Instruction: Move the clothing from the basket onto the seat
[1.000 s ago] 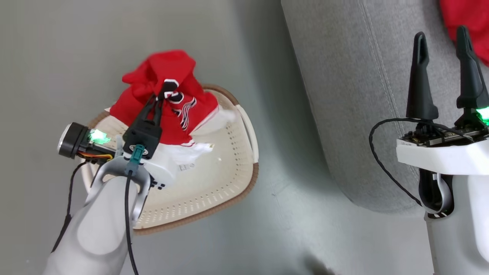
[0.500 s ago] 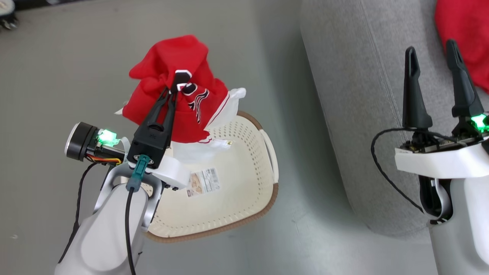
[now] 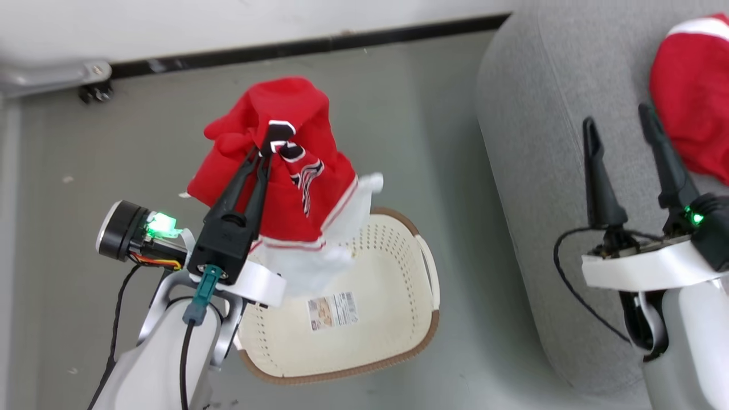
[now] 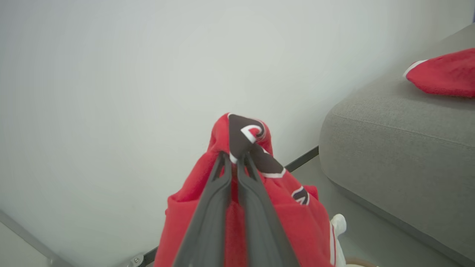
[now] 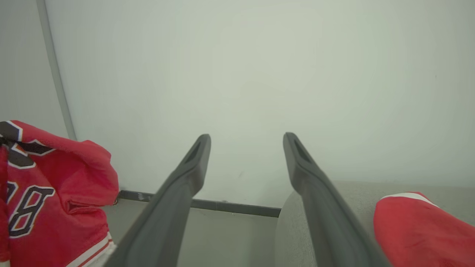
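Since a second ago the left claw (image 3: 267,149) has raised the lettered shirt (image 3: 319,199) off the far rim of the basket (image 3: 393,341), where it sat bunched, and a paper label (image 3: 333,310) on the basket's bottom has come into sight. The head camera has also tilted, so a wall (image 4: 148,74) and a dark baseboard (image 3: 285,48) now show at the top.

The left claw's two fingers are pressed together on a fold of the shirt near its top, right at the black-and-white lettering. In the left wrist view the red cloth bulges above the fingertips and drapes down on both sides of them. The shirt hangs free in the air over the far rim of the basket. Its white-trimmed hem and some white cloth dangle lowest, just over the rim.

The right claw (image 3: 615,115) stands spread wide with nothing between its fingers, held above the grey seat (image 3: 547,171). Just beside its outer finger, a second red garment (image 3: 692,114) with a white edge lies on the seat.

The basket sits on the grey floor (image 3: 114,142), near the seat's rounded edge but apart from it.
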Robot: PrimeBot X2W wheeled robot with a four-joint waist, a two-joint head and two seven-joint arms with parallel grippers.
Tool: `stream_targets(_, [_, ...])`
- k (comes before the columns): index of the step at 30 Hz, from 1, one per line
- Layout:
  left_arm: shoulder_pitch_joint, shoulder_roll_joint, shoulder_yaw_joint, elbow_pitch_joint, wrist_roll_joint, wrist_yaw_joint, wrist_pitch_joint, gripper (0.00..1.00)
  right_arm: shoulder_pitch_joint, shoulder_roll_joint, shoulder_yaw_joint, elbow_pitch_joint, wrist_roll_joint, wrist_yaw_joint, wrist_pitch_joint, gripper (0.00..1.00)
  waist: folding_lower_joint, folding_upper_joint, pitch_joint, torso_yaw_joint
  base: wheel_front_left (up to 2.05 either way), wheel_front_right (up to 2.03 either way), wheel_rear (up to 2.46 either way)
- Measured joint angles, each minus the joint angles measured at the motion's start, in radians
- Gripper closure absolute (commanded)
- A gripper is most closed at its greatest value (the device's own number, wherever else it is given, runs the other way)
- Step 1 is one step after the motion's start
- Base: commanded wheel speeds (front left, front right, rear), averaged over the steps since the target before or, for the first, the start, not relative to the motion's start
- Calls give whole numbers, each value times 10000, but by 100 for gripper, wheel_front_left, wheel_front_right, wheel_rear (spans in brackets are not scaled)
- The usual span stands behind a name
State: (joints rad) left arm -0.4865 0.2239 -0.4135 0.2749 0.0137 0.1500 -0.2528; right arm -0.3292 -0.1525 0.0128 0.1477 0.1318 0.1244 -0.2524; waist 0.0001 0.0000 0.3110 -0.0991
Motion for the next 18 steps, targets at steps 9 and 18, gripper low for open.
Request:
stream_targets(9, [338,213,-280,-487,-12,-286,-2,100,527,-512,922,560,-86,0,2,0,0,0,-959,389,0,0,0])
stream_targets(18, [568,299,-633,-1055,-117,-802,-27,100,872,-769,1569,832,153,0,155,0,-1,0,-1815,690,0,0,0])
